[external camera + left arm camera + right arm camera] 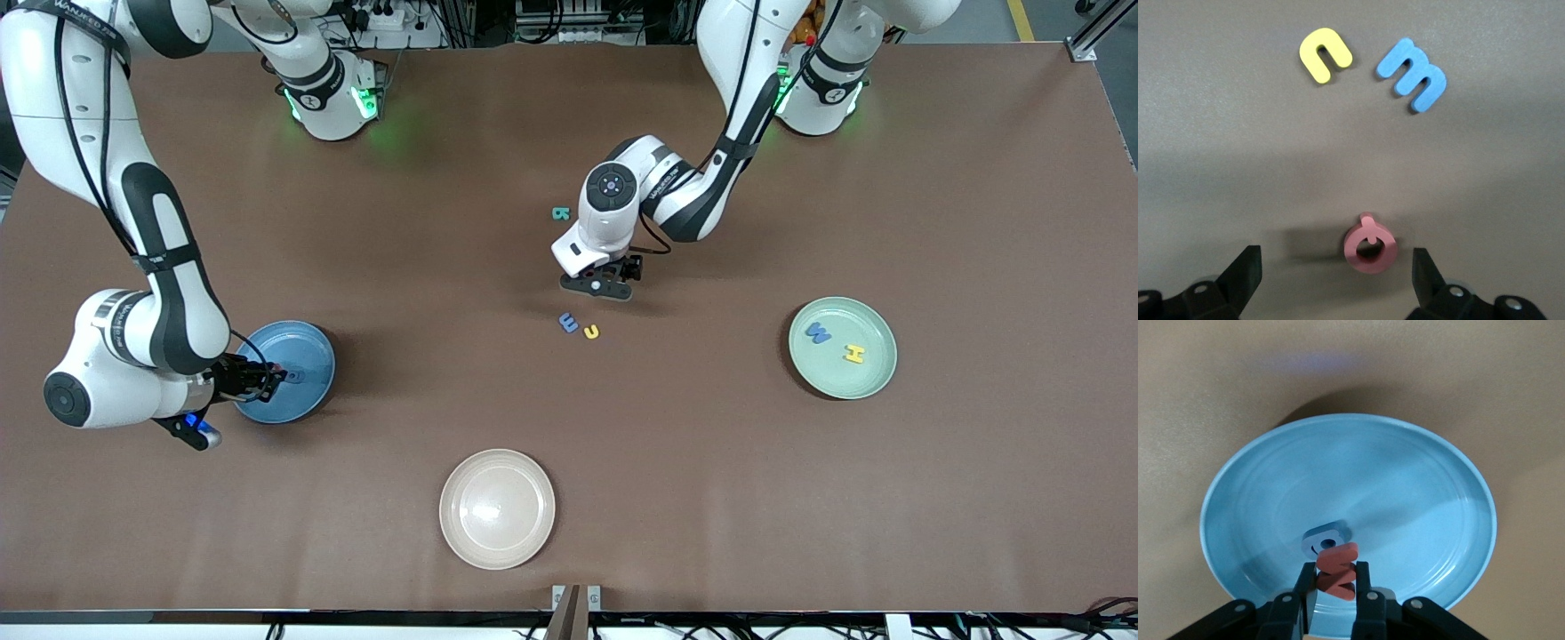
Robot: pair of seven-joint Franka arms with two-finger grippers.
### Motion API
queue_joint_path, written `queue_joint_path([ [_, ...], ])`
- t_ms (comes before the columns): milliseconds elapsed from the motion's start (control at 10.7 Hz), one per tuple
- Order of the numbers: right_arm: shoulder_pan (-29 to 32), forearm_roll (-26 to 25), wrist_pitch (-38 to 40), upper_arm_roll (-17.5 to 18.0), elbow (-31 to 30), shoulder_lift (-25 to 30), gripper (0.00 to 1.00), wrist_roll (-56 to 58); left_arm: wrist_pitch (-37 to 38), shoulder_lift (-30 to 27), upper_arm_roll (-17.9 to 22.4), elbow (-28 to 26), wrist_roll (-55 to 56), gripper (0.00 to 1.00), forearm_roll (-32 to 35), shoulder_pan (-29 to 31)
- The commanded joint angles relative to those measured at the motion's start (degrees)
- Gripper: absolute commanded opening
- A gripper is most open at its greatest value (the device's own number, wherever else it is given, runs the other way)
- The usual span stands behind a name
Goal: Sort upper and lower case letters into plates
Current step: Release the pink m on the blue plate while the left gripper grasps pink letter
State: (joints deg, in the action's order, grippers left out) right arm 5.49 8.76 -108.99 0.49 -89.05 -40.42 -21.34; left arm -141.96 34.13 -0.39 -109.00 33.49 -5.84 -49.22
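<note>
You see a matte brown tabletop [569,498] with a fine, cloth-like grain.

Your right gripper [1336,587] hangs over the blue plate [1418,507] at the right arm's end of the tabletop, and it pinches a red letter [1337,571] with a zigzag outline, thick and dull like foam. Its fingers cover the letter's sides, so I cannot say which letter it is. In the plate, just under it, lies a pale blue piece [1327,539] with a small hole; the red letter hides part of it. The plate is round, shallow and glossy.

Your left gripper [1336,273] is low over the middle of the tabletop with its fingers spread wide, and a red ring-shaped letter [1369,245] with a short stem lies flat between them, touching neither. In the front view the gripper hides this letter almost fully. Nearer to the front camera lie a yellow arch-shaped letter [1325,55] and a blue letter m [1414,73], close beside each other but apart. A small teal letter [560,213] lies farther from the camera; its form is hard to make out.

The mint green plate [876,378], at the left arm's end, holds a blue W [818,333] and a yellow H [853,354]. A cream-beige plate [497,508] with a shiny middle is nearest to the camera.
</note>
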Motion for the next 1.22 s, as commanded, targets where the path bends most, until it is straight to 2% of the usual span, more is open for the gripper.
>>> queue_joint_path([
  [0, 1.19, -0.68, -0.79, 0.92, -3.15, 2.37, 0.35, 0.69, -1.91, 0.41, 0.21, -0.51, 0.53, 0.9, -1.37, -0.88],
  [94, 1.28, -0.68, -0.53, 0.92, -3.15, 2.37, 0.77, 0.78, -2.0, 0.49, 0.21, -0.43, 0.53, 0.87, -1.37, -0.97],
  [187, 1.19, -0.68, -0.27, 0.92, -3.06, 2.45, 1.0, 0.6, -2.09, 0.93, 0.21, -0.08, 0.44, 0.84, -1.11, -0.97],
  [375, 1.02, -0.68, 0.35, 0.92, -2.53, 2.89, 1.0, 0.25, -2.09, 1.9, 0.21, 1.85, 0.44, 0.77, -1.1, -0.97],
  [936, -0.3, -0.68, 3.25, 1.09, -0.43, 4.83, 1.0, -0.37, -2.09, 3.66, 0.21, 3.09, 0.17, 0.5, -0.93, -1.58],
  [1124, -0.22, -0.68, 4.22, 1.0, 0.37, 6.23, 1.0, 0.16, -2.09, 3.75, 0.3, 3.62, 0.44, 0.11, -1.01, -1.58],
])
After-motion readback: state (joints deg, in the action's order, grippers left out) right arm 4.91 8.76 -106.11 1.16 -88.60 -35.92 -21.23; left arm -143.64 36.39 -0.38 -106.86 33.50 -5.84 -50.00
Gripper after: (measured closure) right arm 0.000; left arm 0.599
